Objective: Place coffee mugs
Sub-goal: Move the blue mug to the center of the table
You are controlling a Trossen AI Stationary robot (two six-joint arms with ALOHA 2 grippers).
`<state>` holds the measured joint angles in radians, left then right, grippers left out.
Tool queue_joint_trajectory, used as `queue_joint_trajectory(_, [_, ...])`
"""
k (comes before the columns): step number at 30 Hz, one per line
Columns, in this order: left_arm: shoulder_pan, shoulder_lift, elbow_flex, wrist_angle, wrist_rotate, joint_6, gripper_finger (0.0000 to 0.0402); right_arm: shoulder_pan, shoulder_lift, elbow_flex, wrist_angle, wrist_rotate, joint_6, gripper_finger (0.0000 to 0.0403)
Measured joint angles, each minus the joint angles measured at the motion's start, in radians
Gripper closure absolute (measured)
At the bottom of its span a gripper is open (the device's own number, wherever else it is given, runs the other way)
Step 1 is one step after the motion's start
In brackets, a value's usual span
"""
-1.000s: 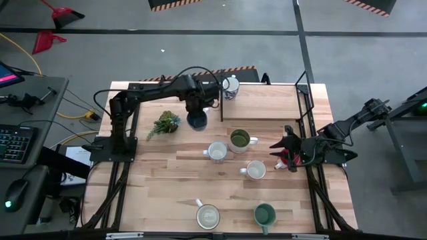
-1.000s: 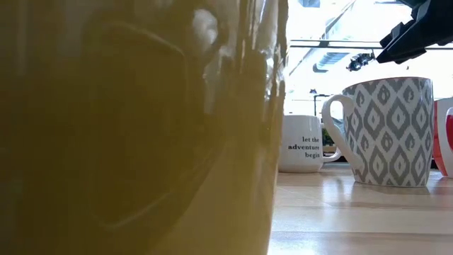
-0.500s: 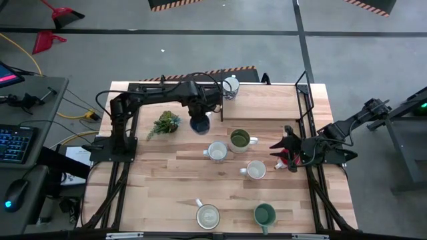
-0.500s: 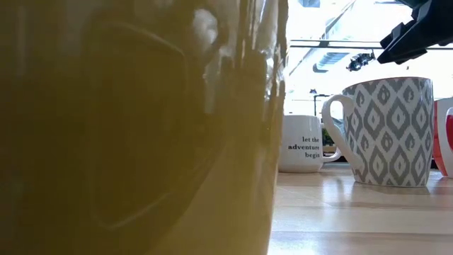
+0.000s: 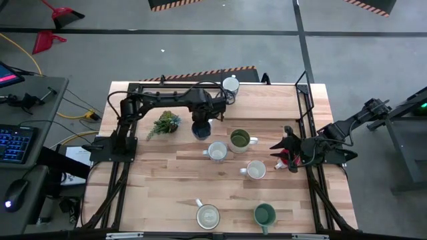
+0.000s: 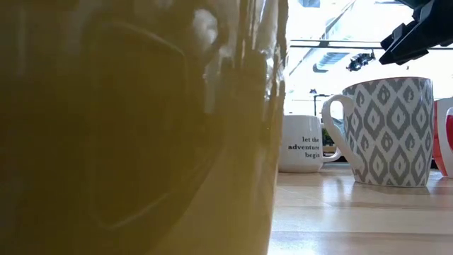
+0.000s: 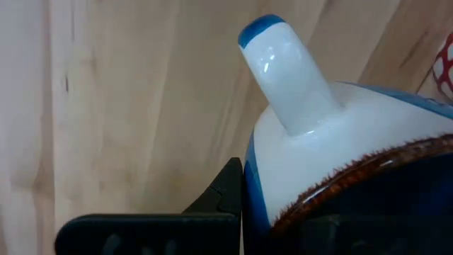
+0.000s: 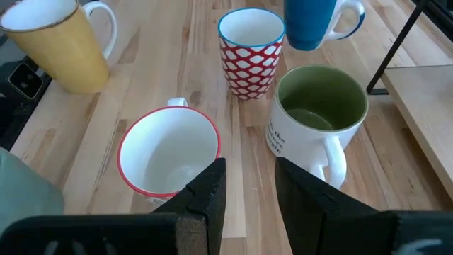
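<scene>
My left gripper [image 5: 203, 120] points down over the table's far middle, shut on a blue mug [image 5: 200, 129], which also shows in the right wrist view [image 8: 315, 21]. Around it stand an olive-lined white mug [image 5: 240, 139], a red-and-white patterned mug [image 8: 249, 53], a red-rimmed white mug [image 8: 170, 152] and a yellow mug [image 8: 60, 46]. A teal mug [image 5: 265, 215] stands near the front edge. My right gripper [image 8: 248, 191] waits open at the right edge, holding nothing. My left gripper holds the blue mug by its rim [image 7: 258, 205], a little way round from the handle [image 7: 283, 71]. One finger [image 7: 225, 195] lies against the outer wall; the other is hidden by the mug. The fingers come from above. The mug hangs upright, seemingly just clear of the table.
A leafy sprig [image 5: 165, 124] lies left of the blue mug. A white-and-blue mug [image 5: 230, 85] stands on the raised board [image 5: 267, 103] at the back. The yellow mug [image 6: 134, 127] blocks the left of the low view, beside a grey patterned mug [image 6: 389, 131].
My left gripper has come down with the blue mug, drifting toward the table's near edge and a little to the right. The mug has stayed upright in the hold.
</scene>
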<state>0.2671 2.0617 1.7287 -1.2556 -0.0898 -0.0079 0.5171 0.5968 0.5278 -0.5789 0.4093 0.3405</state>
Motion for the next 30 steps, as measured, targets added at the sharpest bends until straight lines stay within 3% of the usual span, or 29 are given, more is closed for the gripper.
queue_joint_trajectory(11, [0.007,0.003,0.0,0.024,0.059,-0.006,0.0398,0.0,0.0,0.0,-0.001,0.0,0.0,0.0299])
queue_joint_trajectory(30, [-0.036,0.008,0.0,0.034,0.055,-0.042,0.0398,0.0,0.0,0.0,-0.002,-0.001,0.0,0.0299])
